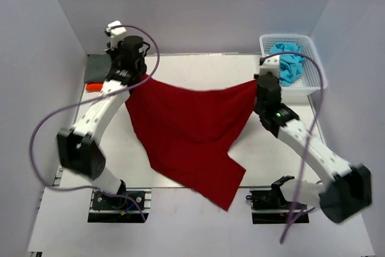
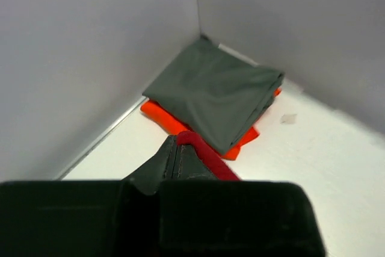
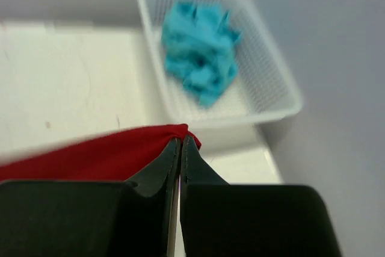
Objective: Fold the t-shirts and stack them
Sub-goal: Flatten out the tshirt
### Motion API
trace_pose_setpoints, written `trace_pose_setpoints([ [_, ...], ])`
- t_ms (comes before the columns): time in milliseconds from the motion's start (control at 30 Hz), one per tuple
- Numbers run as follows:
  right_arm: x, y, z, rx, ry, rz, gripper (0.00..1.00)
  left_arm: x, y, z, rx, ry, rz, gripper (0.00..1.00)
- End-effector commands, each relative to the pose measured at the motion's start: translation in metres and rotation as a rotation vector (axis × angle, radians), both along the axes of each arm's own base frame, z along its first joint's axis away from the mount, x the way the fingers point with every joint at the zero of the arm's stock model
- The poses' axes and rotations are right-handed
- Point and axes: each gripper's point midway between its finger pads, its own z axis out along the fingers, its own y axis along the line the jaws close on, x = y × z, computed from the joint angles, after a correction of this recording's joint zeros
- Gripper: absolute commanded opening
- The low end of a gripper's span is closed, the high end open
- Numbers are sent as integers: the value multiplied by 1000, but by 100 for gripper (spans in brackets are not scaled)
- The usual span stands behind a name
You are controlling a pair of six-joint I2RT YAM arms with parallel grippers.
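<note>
A dark red t-shirt point(image 1: 186, 133) hangs stretched between both arms above the table, its lower part draping toward the near edge. My left gripper point(image 1: 139, 77) is shut on its left top corner; in the left wrist view a red fold point(image 2: 204, 154) sticks out of the left gripper point(image 2: 174, 145). My right gripper point(image 1: 257, 82) is shut on the right top corner, and the red cloth point(image 3: 108, 154) is pinched at the tips of the right gripper point(image 3: 181, 142). A folded grey-green t-shirt point(image 2: 219, 91) lies on a folded orange t-shirt point(image 2: 171, 123) in the far left corner. A crumpled turquoise t-shirt lies in the basket.
The white lattice basket point(image 1: 310, 82) stands at the far right corner against the wall; its rim point(image 3: 283, 109) shows in the right wrist view. Grey walls enclose the table on the left, back and right. The stack point(image 1: 95, 75) of folded shirts sits beside the left arm.
</note>
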Motion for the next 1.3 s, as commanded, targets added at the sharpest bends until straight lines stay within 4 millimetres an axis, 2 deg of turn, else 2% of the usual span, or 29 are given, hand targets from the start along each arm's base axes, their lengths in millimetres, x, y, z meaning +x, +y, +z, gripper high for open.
trace_pose_setpoints([
  [0,28,-9,-30,104,11,-62,0,32,16,-14,-59,-27,52,0],
  [33,39,-2,-36,119,24,3,0,61,12,-38,-92,-1,30,0],
  [100,65,-5,-60,85,66,-13,0,87,8,-62,-106,52,1,0],
  [133,76,-4,-65,89,83,22,0,104,8,-51,-125,11,1,0],
  [167,89,-4,-84,77,134,18,0,128,11,-91,-109,85,21,0],
  [200,110,-12,-82,78,158,-4,0,140,8,-107,-104,134,13,0],
  [233,119,-12,-86,69,182,-3,14,161,8,-79,-123,70,7,0],
  [267,138,-9,-87,64,201,7,29,175,3,-85,-129,91,-16,5],
  [300,142,-16,-118,38,310,-18,47,197,-2,-131,-133,178,-43,22],
  [333,155,-16,-102,44,288,-21,74,206,-8,-102,-152,137,-77,44],
  [367,173,-11,-92,53,268,-6,85,212,-14,-106,-158,147,-114,99],
  [400,168,-14,-114,26,369,-12,90,217,-22,-106,-177,139,-159,100],
  [433,179,-12,-89,33,323,-8,90,214,-25,-101,-189,117,-189,100],
  [500,180,-17,-94,22,347,-32,90,208,-40,-94,-236,89,-281,100],
  [533,180,-19,-87,25,344,-39,90,200,-43,-109,-246,125,-307,100],
  [567,176,-20,-83,23,350,-39,90,191,-48,-86,-269,87,-338,100],
  [600,173,-19,-81,28,354,-26,90,186,-62,-82,-284,102,-394,100],
  [667,165,-7,-83,47,386,39,90,171,-72,-86,-297,170,-428,100],
  [733,156,15,-94,105,435,168,90,159,-97,-79,-330,209,-549,100],
  [767,151,24,-102,141,464,202,90,147,-110,-90,-375,267,-582,100],
  [800,148,46,-105,189,487,311,90,135,-121,-108,-436,327,-626,100],
  [867,142,57,-126,222,550,360,90,113,-145,-119,-532,373,-711,100],
  [900,139,70,-132,269,576,410,90,94,-146,-156,-571,460,-701,100],
  [967,136,85,-155,323,649,444,90,67,-169,-171,-659,500,-748,100],
  [1000,135,95,-160,349,669,471,90,47,-169,-204,-703,580,-729,100],
  [1067,135,101,-177,372,726,469,90,22,-186,-230,-763,657,-753,100],
  [1167,136,109,-205,400,786,459,90,-26,-184,-281,-807,801,-680,100],
  [1200,135,110,-221,406,818,451,90,-35,-185,-291,-806,826,-662,100],
  [1267,131,114,-233,410,850,445,90,-54,-179,-308,-792,878,-618,100],
])
